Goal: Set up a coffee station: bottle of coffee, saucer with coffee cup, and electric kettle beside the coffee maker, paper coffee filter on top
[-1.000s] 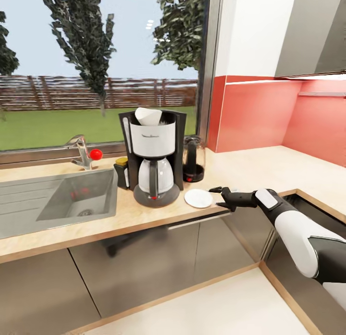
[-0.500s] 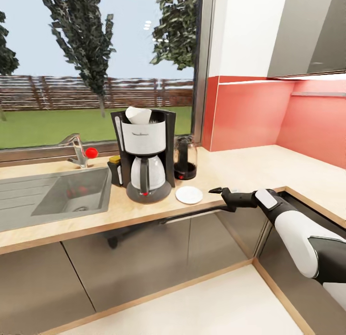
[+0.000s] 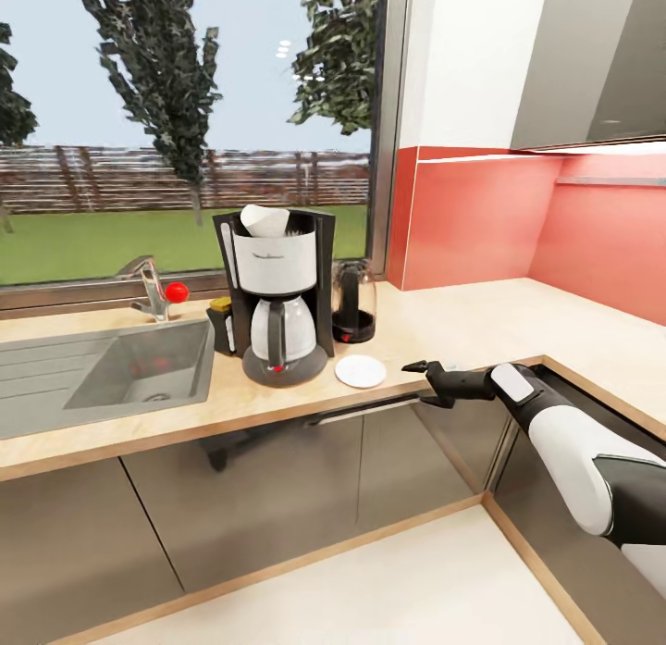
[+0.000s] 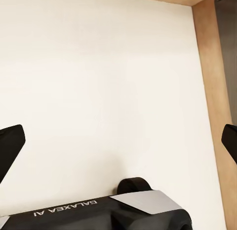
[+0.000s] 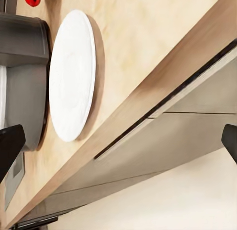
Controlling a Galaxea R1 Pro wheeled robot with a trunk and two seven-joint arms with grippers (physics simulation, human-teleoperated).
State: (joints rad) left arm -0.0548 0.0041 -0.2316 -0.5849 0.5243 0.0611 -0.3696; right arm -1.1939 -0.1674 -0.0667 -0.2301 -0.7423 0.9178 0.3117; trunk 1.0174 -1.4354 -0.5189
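One paper coffee filter (image 3: 265, 221) atop coffee maker (image 3: 276, 293)

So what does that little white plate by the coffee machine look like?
The saucer is a small, round, flat white plate with a shallow raised rim, smooth like glazed china. It lies flat on the light-wood kitchen countertop, near the front edge, right beside the coffee maker, with its rim close to the machine's round dark base. Nothing sits on it yet; no cup. The electric kettle stands just behind it. The right tool hovers off to its side, open, not touching it.
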